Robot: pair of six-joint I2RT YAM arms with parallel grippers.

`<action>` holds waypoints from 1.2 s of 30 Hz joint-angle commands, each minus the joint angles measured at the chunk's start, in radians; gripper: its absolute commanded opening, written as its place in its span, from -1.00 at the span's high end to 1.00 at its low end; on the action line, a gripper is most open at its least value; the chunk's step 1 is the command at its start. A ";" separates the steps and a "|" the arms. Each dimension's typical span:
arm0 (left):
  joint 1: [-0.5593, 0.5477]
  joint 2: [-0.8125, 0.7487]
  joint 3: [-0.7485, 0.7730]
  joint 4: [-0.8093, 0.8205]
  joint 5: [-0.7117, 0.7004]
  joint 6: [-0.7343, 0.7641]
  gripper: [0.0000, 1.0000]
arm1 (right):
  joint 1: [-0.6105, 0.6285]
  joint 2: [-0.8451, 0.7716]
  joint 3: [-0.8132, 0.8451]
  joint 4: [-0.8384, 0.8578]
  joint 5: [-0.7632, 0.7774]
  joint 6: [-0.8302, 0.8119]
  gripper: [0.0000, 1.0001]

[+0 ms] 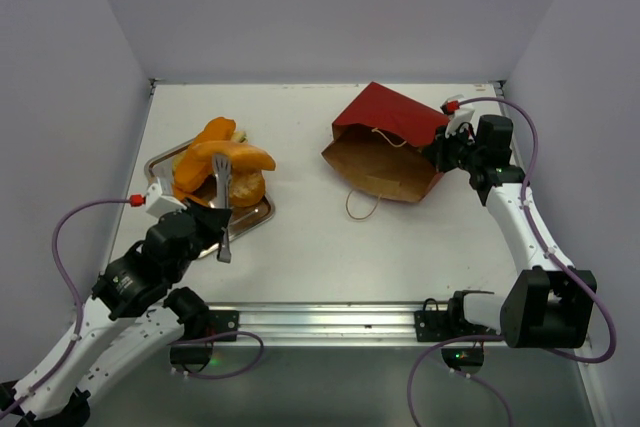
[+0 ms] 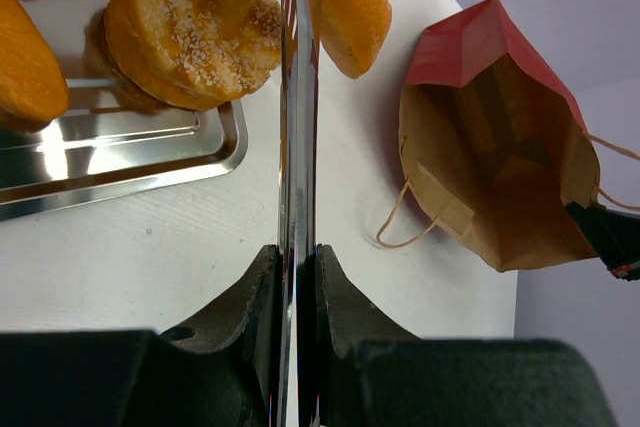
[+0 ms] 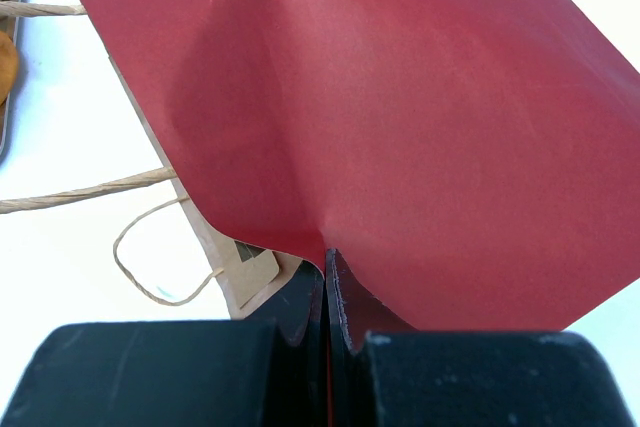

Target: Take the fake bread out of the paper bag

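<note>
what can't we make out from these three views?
1. Back of the paper bag: its red wall fills the right wrist view; dim in the left wrist view, so a leftover piece cannot be ruled out.
2. Count of fake bread: pieces overlap on the tray in the top view; left wrist view crops them.
3. Tips of the tongs: edge-on and cropped in the left wrist view, too small in the top view.

No legible writing shows on the paper bag [image 1: 395, 117] or the tray [image 2: 150, 152].
</note>
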 commanded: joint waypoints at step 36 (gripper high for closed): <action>0.005 -0.049 -0.099 -0.048 -0.119 -0.062 0.67 | -0.002 -0.015 0.004 0.013 -0.028 -0.002 1.00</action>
